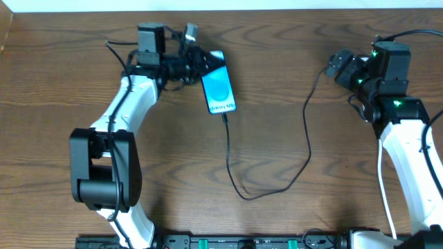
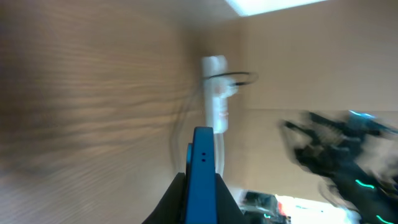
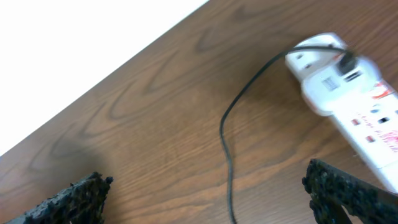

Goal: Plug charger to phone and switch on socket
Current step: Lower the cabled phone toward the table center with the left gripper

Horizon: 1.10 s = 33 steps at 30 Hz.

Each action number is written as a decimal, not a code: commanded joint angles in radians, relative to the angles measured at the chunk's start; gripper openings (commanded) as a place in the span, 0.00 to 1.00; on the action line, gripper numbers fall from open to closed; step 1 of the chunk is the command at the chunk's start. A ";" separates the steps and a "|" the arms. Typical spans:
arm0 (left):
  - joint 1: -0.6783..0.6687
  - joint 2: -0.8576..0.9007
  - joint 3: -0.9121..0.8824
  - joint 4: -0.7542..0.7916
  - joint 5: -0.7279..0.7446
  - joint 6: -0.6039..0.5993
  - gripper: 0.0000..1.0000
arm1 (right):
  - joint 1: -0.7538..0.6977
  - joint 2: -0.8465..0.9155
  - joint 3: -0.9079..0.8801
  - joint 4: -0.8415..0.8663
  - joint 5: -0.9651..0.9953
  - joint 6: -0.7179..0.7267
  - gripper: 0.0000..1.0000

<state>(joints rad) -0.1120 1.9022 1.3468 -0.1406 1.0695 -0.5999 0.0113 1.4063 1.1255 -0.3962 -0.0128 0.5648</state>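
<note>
The phone, with its blue screen up and a white strip at its near end, is held at its far end by my left gripper. In the left wrist view the phone shows edge-on between the shut jaws. The black charger cable meets the phone's near end, loops toward the front, then runs to the right. My right gripper is open and empty, with the cable on the table below and ahead of it. The white socket strip with red markings lies just ahead of it, to the right.
The right arm covers the socket in the overhead view. In the left wrist view the socket shows blurred in the distance. The table's far edge is close behind the socket.
</note>
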 commanded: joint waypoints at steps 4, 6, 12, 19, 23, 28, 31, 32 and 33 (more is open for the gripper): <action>-0.080 0.018 0.010 -0.090 -0.223 0.121 0.07 | -0.004 -0.013 0.006 -0.009 0.082 -0.028 0.99; -0.102 0.041 0.010 -0.090 -0.229 0.121 0.07 | -0.004 -0.013 0.006 -0.008 0.082 -0.028 0.99; -0.163 0.155 0.010 -0.035 -0.255 0.062 0.07 | -0.004 -0.013 0.006 -0.006 0.082 -0.028 0.99; -0.180 0.235 0.010 0.033 -0.256 -0.008 0.07 | -0.004 -0.013 0.006 -0.009 0.082 -0.028 0.99; -0.182 0.276 0.010 0.046 -0.258 -0.017 0.07 | -0.004 -0.013 0.006 -0.008 0.082 -0.027 0.99; -0.182 0.321 0.010 0.048 -0.270 -0.034 0.08 | -0.004 -0.013 0.006 -0.009 0.082 -0.028 0.99; -0.182 0.338 0.010 0.049 -0.270 -0.039 0.07 | -0.004 -0.013 0.006 -0.009 0.082 -0.028 0.99; -0.182 0.340 0.010 0.049 -0.270 -0.039 0.07 | -0.004 -0.013 0.006 -0.010 0.082 -0.028 0.99; -0.182 0.340 0.010 0.048 -0.270 -0.039 0.07 | -0.004 -0.013 0.006 -0.010 0.082 -0.028 0.99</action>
<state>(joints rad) -0.2901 2.2108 1.3468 -0.0845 0.8139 -0.6258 0.0113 1.3979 1.1255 -0.4034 0.0536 0.5507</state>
